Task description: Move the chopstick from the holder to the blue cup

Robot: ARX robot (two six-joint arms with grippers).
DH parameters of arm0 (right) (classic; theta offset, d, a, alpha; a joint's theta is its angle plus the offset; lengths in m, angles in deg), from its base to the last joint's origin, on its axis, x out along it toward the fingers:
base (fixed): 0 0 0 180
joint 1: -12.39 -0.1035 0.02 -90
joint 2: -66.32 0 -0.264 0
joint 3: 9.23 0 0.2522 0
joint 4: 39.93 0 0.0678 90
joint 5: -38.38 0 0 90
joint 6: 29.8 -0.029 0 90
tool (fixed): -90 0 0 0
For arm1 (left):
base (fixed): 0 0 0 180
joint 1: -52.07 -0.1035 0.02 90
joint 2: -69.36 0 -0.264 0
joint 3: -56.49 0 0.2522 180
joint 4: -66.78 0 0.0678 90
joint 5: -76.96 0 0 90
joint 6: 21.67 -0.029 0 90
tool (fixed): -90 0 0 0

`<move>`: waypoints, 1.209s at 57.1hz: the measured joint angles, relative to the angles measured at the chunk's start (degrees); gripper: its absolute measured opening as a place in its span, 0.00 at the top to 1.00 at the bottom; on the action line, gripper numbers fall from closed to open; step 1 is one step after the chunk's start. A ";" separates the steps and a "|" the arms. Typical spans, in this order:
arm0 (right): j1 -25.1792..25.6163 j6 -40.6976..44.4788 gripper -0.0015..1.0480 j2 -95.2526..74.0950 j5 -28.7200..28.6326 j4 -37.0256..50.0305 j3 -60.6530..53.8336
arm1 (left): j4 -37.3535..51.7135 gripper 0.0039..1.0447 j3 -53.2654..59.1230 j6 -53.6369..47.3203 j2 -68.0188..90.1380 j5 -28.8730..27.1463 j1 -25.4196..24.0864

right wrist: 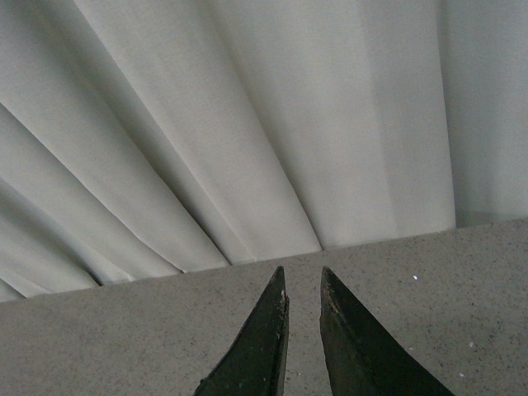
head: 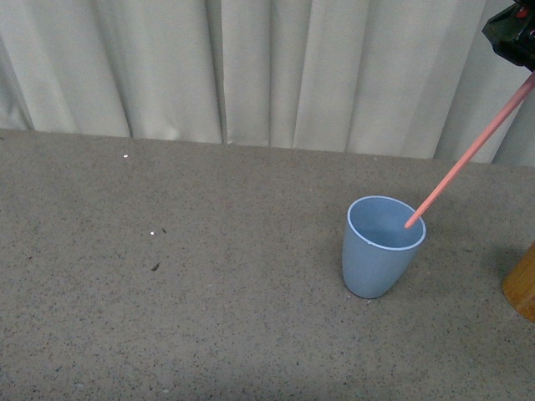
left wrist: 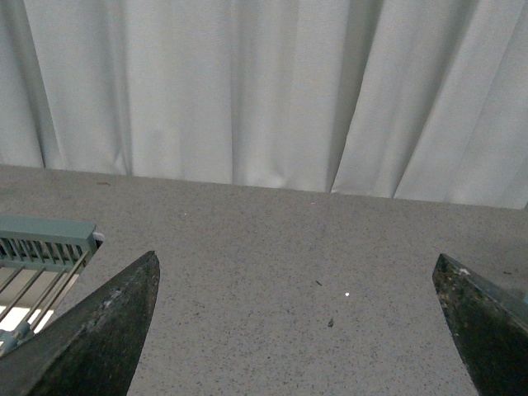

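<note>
The light blue cup stands upright on the grey table, right of centre in the front view. One salmon-pink chopstick slants down from the upper right, and its lower tip sits just inside the cup's rim. My right gripper is at the top right corner, shut on the chopstick's upper end. In the right wrist view its jaws stand nearly together; the chopstick is hidden there. The tan-orange holder shows partly at the right edge. My left gripper is open and empty, out of the front view.
A white pleated curtain hangs along the table's far edge. A pale green slatted rack lies beside my left gripper's finger. Small dark specks lie on the table left of the cup.
</note>
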 joint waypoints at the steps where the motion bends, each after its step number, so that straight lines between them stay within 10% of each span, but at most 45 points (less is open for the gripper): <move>1: 0.00 0.00 0.88 -0.42 0.13 -0.02 0.15 | 0.00 0.06 0.00 0.00 0.00 0.00 0.02; 29: -0.57 2.01 0.88 -5.68 3.56 1.16 1.29 | 0.00 0.06 0.00 0.00 0.00 0.00 0.02; 59: 0.81 4.81 0.09 0.24 4.66 4.74 -3.61 | 0.00 0.06 0.00 0.00 0.00 0.00 0.02; 69: 2.23 5.49 0.14 10.03 4.98 8.13 -12.22 | 0.00 0.06 0.00 0.00 0.00 0.00 0.00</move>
